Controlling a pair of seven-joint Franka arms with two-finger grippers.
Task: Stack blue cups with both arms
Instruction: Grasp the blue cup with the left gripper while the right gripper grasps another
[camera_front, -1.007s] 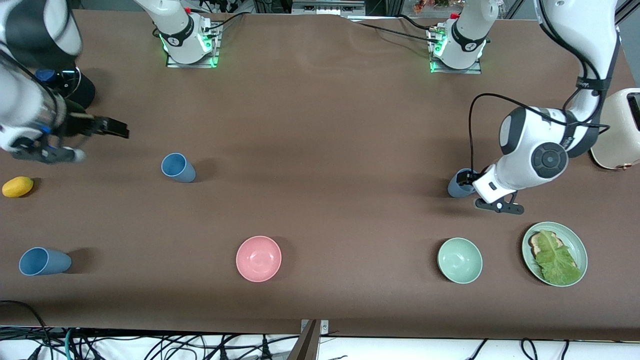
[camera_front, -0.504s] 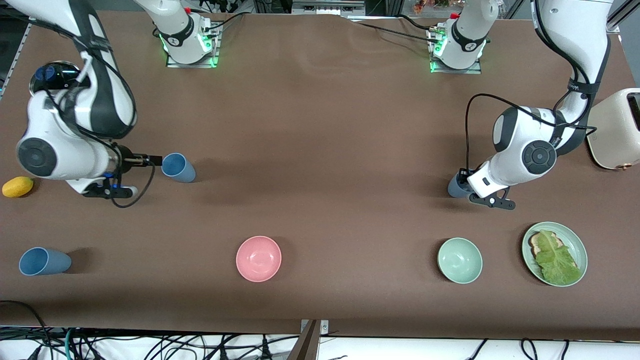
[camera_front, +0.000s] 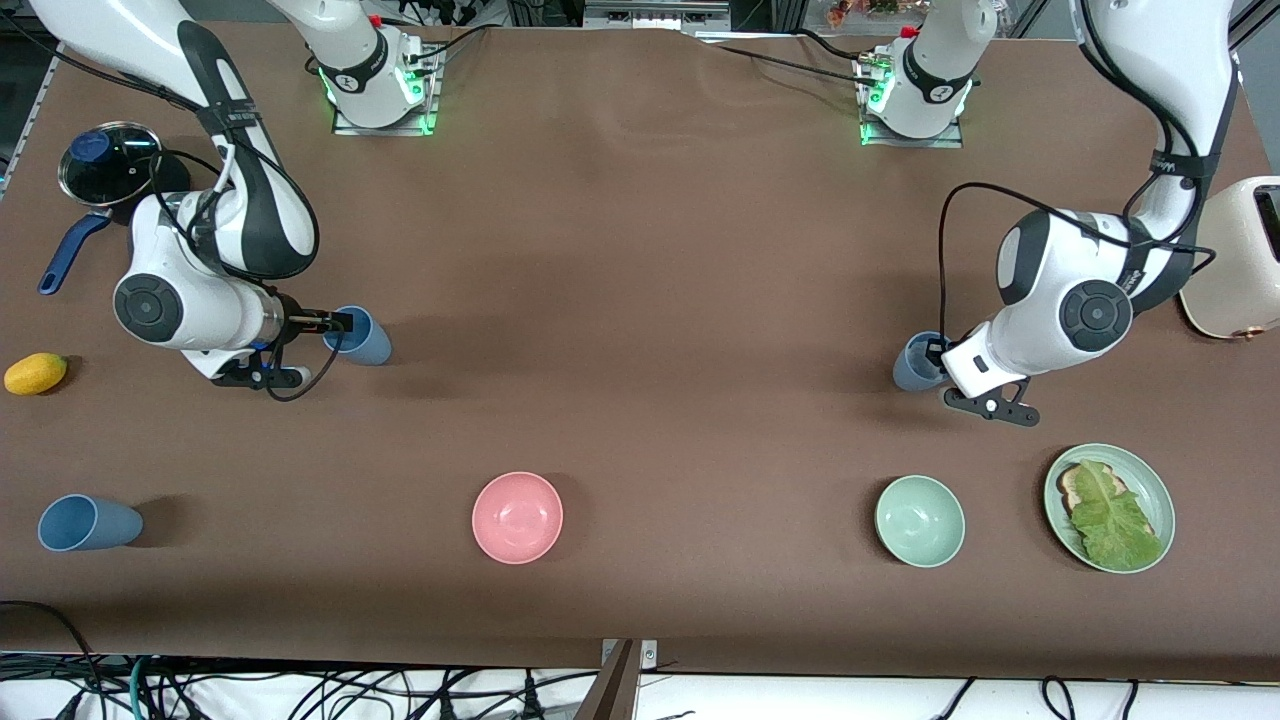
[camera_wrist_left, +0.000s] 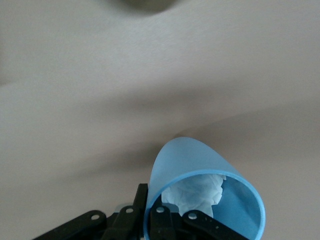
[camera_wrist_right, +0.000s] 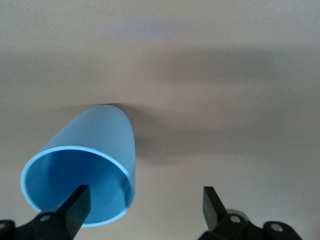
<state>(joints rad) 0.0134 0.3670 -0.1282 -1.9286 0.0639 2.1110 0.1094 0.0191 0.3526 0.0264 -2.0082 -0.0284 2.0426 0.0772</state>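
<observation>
Three blue cups show in the front view. One blue cup (camera_front: 362, 338) stands near the right arm's end; my right gripper (camera_front: 340, 322) is at its rim. In the right wrist view the right gripper (camera_wrist_right: 144, 200) is open wide, one finger (camera_wrist_right: 76, 201) over the cup's (camera_wrist_right: 97, 145) mouth, the cup wall between the fingers. A second blue cup (camera_front: 910, 364) stands near the left arm's end. My left gripper (camera_front: 932, 352) is shut on its rim; in the left wrist view (camera_wrist_left: 152, 212) it pinches the wall of the cup (camera_wrist_left: 187, 160), which holds crumpled white paper. A third blue cup (camera_front: 85, 523) stands alone.
A pink bowl (camera_front: 517, 517), a green bowl (camera_front: 919, 521) and a green plate (camera_front: 1155, 490) with toast and lettuce lie nearer the front camera. A lemon (camera_front: 35, 373) and a lidded pan (camera_front: 105, 160) are at the right arm's end, a toaster (camera_front: 1235, 260) at the left arm's end.
My right arm has swung in from the table's end and brought its open gripper to the cup's rim. My left gripper has stayed on its cup, shifting only slightly.
</observation>
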